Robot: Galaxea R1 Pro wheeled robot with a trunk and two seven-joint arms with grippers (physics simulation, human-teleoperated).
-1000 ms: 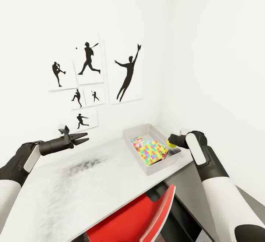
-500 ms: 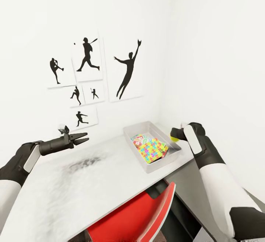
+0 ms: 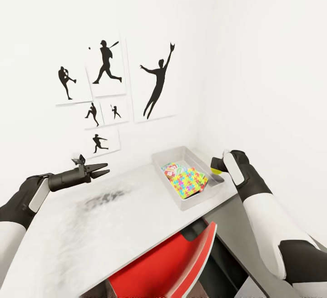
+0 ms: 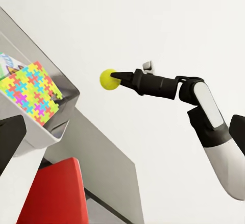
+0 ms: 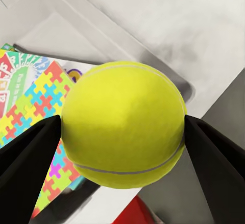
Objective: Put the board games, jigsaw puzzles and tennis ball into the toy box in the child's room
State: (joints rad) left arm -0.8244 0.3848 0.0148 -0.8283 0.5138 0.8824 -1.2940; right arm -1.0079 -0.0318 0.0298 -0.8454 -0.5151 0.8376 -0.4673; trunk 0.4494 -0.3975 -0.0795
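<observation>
White table point(image 3: 91, 225) with grey toy box point(image 3: 169, 157) at its end

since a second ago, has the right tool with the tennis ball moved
Yes. The right tool carried the tennis ball slightly farther along the toy box rim, toward the wall; it sat nearer the near corner earlier.

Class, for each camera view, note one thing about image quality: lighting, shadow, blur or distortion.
Head view: flat, bright light; a dark smudgy patch mottles the table. Left wrist view: the tennis ball is sharp against a blank white wall. Right wrist view: the ball looms large, evenly lit, without glare.
</observation>
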